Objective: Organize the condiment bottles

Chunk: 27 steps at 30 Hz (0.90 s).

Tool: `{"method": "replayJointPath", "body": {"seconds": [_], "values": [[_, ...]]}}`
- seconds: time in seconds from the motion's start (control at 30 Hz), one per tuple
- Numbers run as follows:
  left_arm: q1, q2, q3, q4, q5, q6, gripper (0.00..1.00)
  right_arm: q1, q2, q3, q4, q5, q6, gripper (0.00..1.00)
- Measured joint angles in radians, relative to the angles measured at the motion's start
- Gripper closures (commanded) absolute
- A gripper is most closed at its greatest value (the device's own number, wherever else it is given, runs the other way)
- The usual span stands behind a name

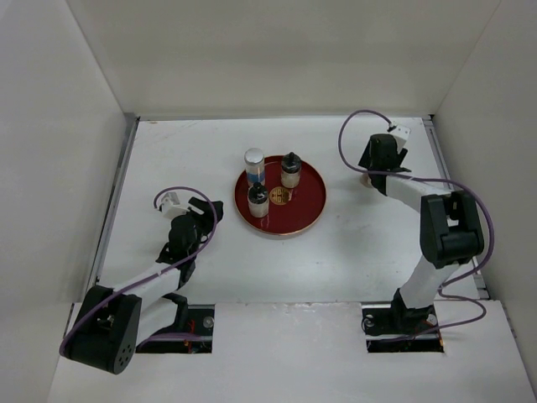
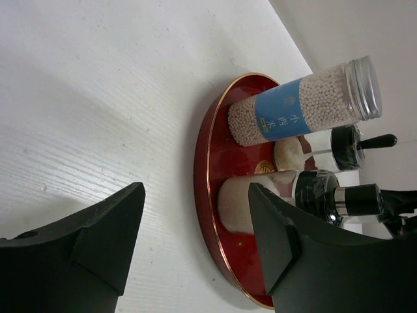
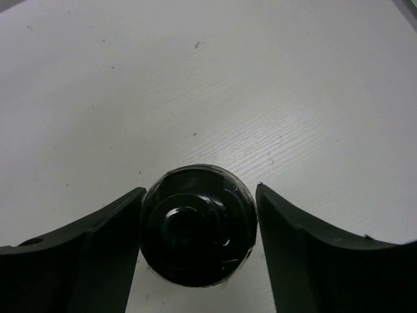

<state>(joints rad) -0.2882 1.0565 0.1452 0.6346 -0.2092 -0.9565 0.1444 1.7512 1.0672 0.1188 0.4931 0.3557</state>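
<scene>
- The step in hand, as I read it, is picking up the fourth bottle (image 3: 195,228). It stands alone on the table (image 1: 361,243), well apart from the red tray (image 1: 304,210) on its far right side.
- The right gripper (image 3: 200,189) hangs over this bottle with its fingers spread, one on each side of the black knobbed cap. The cap nearly fills the gap, and no squeeze shows yet.
- The cap is glossy and rounded, so a pinch there may slip. It is better to go lower and close on the neck or the pale glass body.
- In the right wrist view the cap sits centred between the fingers. Keep it centred, so that closing does not push the bottle sideways or tip it.
- Close gently, lift straight up, and keep the bottle upright on the way left to the tray.
- Three bottles already stand on the tray: the clear cylinder (image 1: 254,164) with the silvery lid at the far left, one black-capped bottle (image 1: 290,170) at the far side, and another (image 1: 258,201) at the near left.
- The bare near right part of the tray looks like the safest spot, reachable without passing over the other caps.
- The left gripper (image 2: 195,195) is open and holds nothing, low at the near left of the tray and pointing at it. It is best kept there.
</scene>
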Motion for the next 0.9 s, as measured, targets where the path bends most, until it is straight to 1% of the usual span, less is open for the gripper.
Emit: {"method": "replayJointPath", "body": {"seconds": [0.1,0.2,0.33,0.43,0.53,0.6,0.7,0.8,0.87,0.9], "values": [[0.001,0.000,0.000,0.001,0.000,0.000,0.35,0.003,-0.023,-0.022,0.028,-0.002,0.006,0.37],[0.002,0.000,0.000,0.005,0.001,-0.001,0.32,0.050,-0.131,-0.113,0.038,0.010,0.003,0.37],[0.004,0.001,0.000,0.005,0.008,-0.001,0.31,0.203,-0.282,-0.165,0.039,0.012,0.002,0.37],[0.006,0.005,0.000,0.005,0.014,-0.001,0.30,0.346,-0.334,-0.166,0.066,0.001,0.003,0.37],[0.017,0.007,0.000,-0.003,0.028,-0.003,0.29,0.462,-0.328,-0.165,0.084,-0.021,0.003,0.37],[0.027,0.007,0.000,-0.004,0.036,-0.007,0.29,0.526,-0.297,-0.164,0.088,-0.033,0.003,0.36],[0.042,0.005,0.000,-0.010,0.044,-0.013,0.29,0.585,-0.218,-0.153,0.091,-0.044,0.001,0.35],[0.051,0.000,0.000,-0.016,0.053,-0.016,0.28,0.616,-0.150,-0.148,0.087,-0.045,-0.011,0.33],[0.053,-0.001,0.000,-0.016,0.056,-0.018,0.28,0.624,-0.132,-0.145,0.089,-0.040,-0.021,0.27],[0.053,-0.001,0.000,-0.017,0.059,-0.018,0.28,0.628,-0.133,-0.144,0.091,-0.040,-0.022,0.20]]}}
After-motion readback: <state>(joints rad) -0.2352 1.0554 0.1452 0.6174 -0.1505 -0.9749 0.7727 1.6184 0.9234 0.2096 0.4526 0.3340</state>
